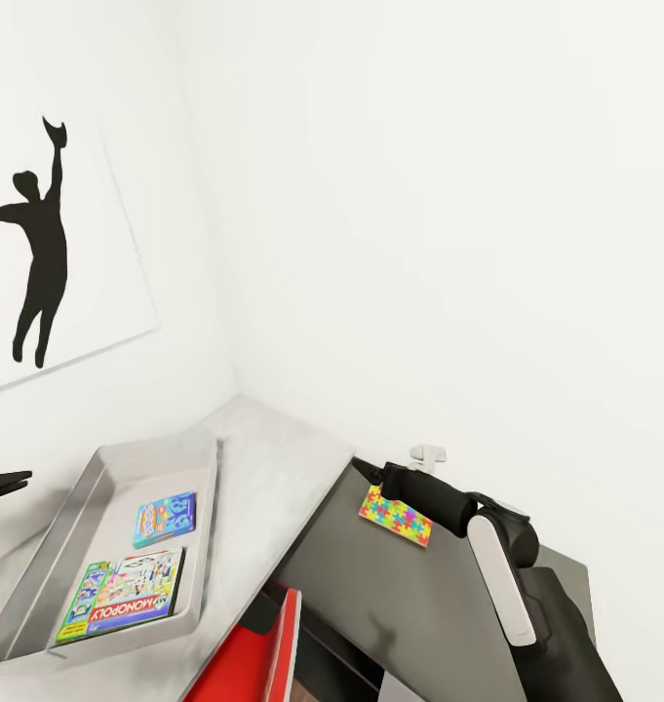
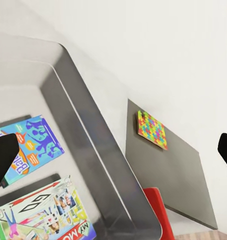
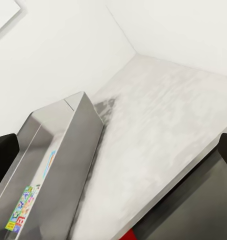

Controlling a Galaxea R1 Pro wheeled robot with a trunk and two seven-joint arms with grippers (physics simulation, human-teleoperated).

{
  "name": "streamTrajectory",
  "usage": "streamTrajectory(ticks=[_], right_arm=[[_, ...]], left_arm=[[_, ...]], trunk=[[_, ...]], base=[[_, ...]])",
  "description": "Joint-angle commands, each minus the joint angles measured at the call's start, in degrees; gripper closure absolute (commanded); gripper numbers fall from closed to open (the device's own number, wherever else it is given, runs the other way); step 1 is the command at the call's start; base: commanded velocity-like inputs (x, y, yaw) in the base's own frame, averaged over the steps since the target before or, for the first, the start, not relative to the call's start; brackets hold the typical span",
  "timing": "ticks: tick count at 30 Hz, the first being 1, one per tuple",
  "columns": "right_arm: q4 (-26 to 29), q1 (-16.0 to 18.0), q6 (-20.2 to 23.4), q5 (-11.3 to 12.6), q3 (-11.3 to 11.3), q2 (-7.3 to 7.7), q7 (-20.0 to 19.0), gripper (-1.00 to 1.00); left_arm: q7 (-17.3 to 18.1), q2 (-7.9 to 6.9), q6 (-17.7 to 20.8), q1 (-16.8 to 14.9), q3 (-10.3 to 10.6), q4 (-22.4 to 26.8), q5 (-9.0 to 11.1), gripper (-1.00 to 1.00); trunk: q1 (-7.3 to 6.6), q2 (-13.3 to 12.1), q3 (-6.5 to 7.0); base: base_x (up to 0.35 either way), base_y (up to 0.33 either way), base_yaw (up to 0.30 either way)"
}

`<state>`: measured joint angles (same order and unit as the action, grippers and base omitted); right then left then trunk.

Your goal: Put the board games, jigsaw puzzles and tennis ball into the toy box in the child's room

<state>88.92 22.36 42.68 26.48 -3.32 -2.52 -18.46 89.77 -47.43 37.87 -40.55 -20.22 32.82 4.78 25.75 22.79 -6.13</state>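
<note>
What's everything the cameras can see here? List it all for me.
Toy box: one, light grey, on the pale table top.
Board games: two, blue and Monopoly, inside the toy box.
Jigsaw puzzle: one, multicoloured, on the dark grey cabinet section.
Table: one, speckled white-grey, in the corner.
Red object: one, at the table's front edge, identity unclear.
Silhouette picture: one, black on white, wall.
Right arm: black and white, above the cabinet; claw state unclear.

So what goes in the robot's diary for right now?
toy box: blue game, Monopoly inside | jigsaw puzzle: on dark cabinet, outside
</note>
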Motion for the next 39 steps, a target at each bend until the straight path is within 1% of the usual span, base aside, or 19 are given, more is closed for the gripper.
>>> streamTrajectory(ticks=[1, 11, 20, 29, 39], right_arm=[[0.0, 0.1, 0.3, 0.0, 0.1, -0.03, -0.2, -1.00], [0.0, 0.1, 0.3, 0.0, 0.1, -0.03, -0.2, -1.00], [0.0, 0.1, 0.3, 0.0, 0.0, -0.03, -0.2, -1.00], [0.1, 0.1, 0.2, 0.0, 0.0, -0.03, -0.2, -1.00], [0.1, -0.1, 0.1, 0.0, 0.0, -0.03, -0.2, -1.00]], left_arm=[[0.2, 0.00, 0.6, -0.1, 0.0, 0.0, 0.0, -1.00], [0.2, 0.24, 0.6, -0.1, 0.0, 0.2, 0.0, -1.00], [0.2, 0.31, 0.5, -0.1, 0.0, 0.2, 0.0, -1.00], [0.2, 0.32, 0.5, -0.1, 0.0, 0.2, 0.0, -1.00], [0.2, 0.24, 0.5, -0.1, 0.0, 0.2, 0.0, -1.00]], trunk=[[0.04, 0.1, -0.13], [0.04, 0.1, -0.13], [0.04, 0.1, -0.05], [0.04, 0.1, 0.65], [0.04, 0.1, 1.59]], base=[[0.000, 0.000, 0.000], [-0.018, -0.014, 0.000], [-0.208, -0.168, 0.000], [-0.239, -0.178, 0.000], [-0.050, -0.024, 0.000]])
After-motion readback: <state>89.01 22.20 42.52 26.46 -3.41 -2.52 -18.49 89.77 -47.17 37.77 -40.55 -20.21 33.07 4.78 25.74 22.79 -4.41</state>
